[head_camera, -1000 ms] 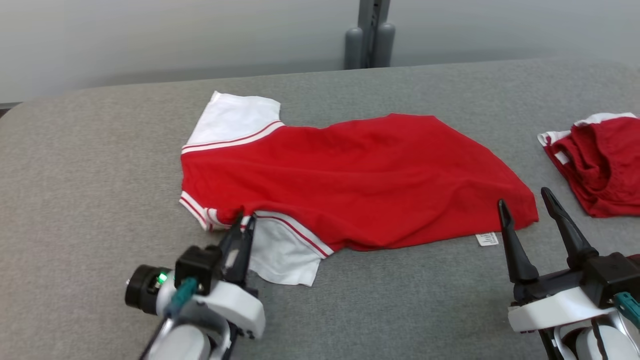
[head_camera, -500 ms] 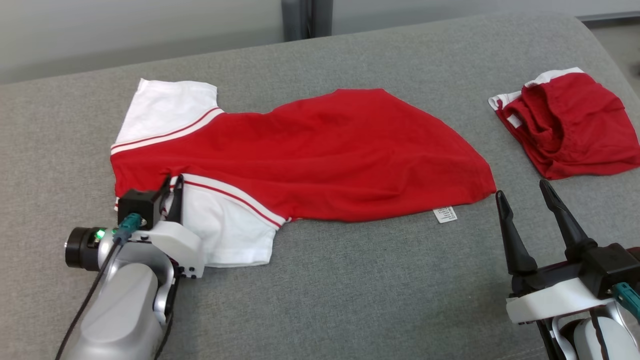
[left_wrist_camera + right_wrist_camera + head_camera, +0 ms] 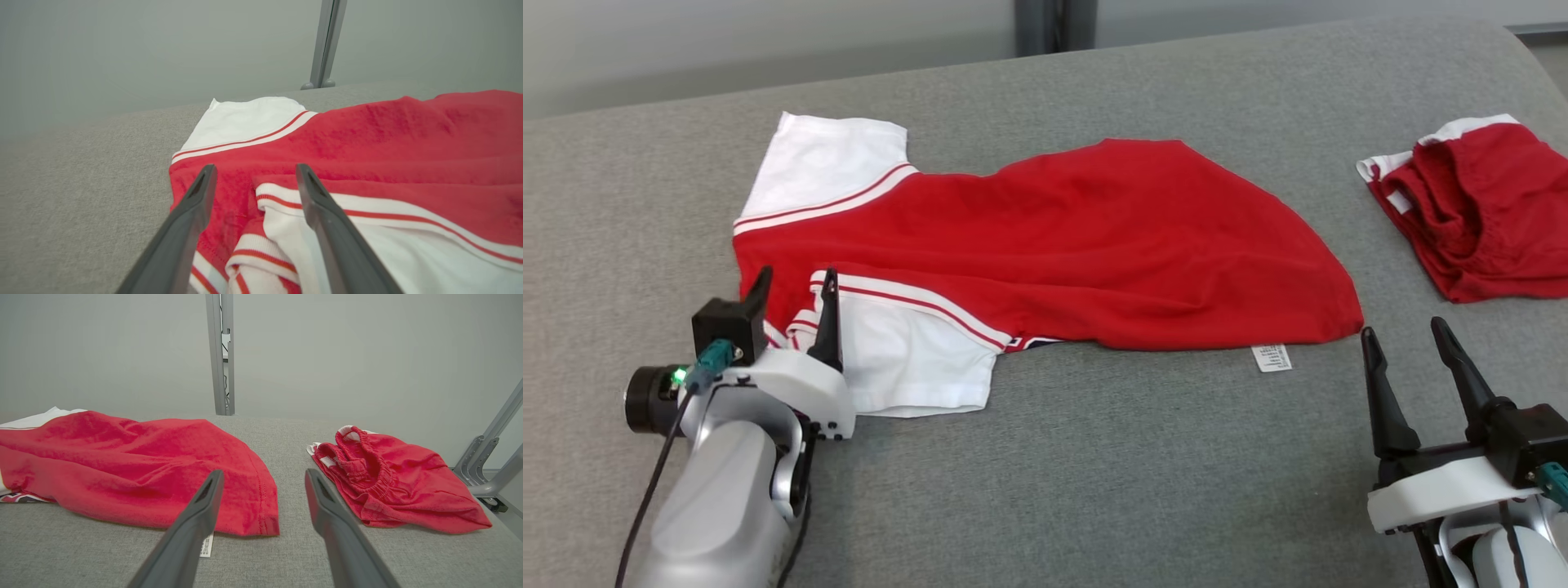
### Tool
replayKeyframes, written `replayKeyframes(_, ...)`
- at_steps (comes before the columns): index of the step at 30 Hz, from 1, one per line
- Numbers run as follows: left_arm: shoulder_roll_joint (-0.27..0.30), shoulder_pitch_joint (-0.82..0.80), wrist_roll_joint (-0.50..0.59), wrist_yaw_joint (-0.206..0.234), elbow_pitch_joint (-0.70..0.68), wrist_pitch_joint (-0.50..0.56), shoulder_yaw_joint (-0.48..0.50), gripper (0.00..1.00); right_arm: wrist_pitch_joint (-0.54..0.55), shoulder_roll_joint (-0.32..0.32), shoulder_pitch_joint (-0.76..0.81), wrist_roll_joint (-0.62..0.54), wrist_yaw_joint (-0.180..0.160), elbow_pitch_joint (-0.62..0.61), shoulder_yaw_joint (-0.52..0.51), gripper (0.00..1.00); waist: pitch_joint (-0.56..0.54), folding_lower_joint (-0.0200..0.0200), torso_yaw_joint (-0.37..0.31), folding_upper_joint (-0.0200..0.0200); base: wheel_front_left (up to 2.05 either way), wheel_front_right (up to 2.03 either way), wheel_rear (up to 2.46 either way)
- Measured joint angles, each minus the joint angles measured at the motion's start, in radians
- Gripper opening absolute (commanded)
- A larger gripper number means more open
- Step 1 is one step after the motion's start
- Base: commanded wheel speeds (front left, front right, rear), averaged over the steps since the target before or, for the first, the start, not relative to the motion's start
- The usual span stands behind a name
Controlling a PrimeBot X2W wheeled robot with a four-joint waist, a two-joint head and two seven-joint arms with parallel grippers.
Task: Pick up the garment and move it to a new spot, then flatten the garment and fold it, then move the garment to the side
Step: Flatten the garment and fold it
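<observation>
right gripper (image 3: pixel 263 473) is spread wide just above the grey table (image 3: pixel 286 559), with the red shirt (image 3: pixel 135 465) and its little white tag (image 3: pixel 207 545) on the left and crumpled red shorts (image 3: pixel 400 486) on the right

You are working in what looks like a lab or test room. A grey cloth-covered surface (image 3: pixel 1094 474) sits before a bare pale wall (image 3: pixel 367 347). A metal post (image 3: pixel 220 355) stands behind it and angled frame struts (image 3: pixel 490 453) at one end.
</observation>
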Motion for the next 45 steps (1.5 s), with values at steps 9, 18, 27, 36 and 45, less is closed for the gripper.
replayKeyframes(9, -0.028, 0.163, 0.028, -0.017, -0.193, 0.0, 0.067, 1.0, 0.0, 0.011, 0.005, -0.006, 0.0, 0.015, -0.028, 1.0, -0.041, 0.0, 0.066, 0.0, 0.0, 0.0, 0.0)
replayKeyframes(18, -0.069, 0.32, 0.063, -0.034, -0.342, -0.002, 0.088, 1.0, 0.0, 0.02, 0.026, -0.008, 0.0, 0.007, -0.043, 1.0, -0.102, 0.0, 0.137, 0.0, 0.0, 0.0, 0.0)
replayKeyframes(27, -0.102, 0.452, 0.089, -0.043, -0.463, -0.002, 0.094, 1.0, 0.0, 0.033, 0.053, 0.007, 0.0, 0.001, -0.052, 1.0, -0.163, 0.0, 0.172, 0.0, 0.0, 0.0, 0.0)
replayKeyframes(36, -0.115, 0.51, 0.107, -0.041, -0.536, -0.002, 0.113, 1.0, 0.0, 0.04, 0.081, 0.009, 0.0, -0.011, -0.051, 1.0, -0.206, 0.0, 0.168, 0.0, 0.0, 0.0, 0.0)
replayKeyframes(45, -0.118, 0.527, 0.108, -0.037, -0.549, -0.002, 0.118, 1.0, 0.0, 0.043, 0.086, 0.029, 0.0, -0.014, -0.022, 1.0, -0.224, 0.0, 0.167, 0.0, 0.0, 0.0, 0.0)
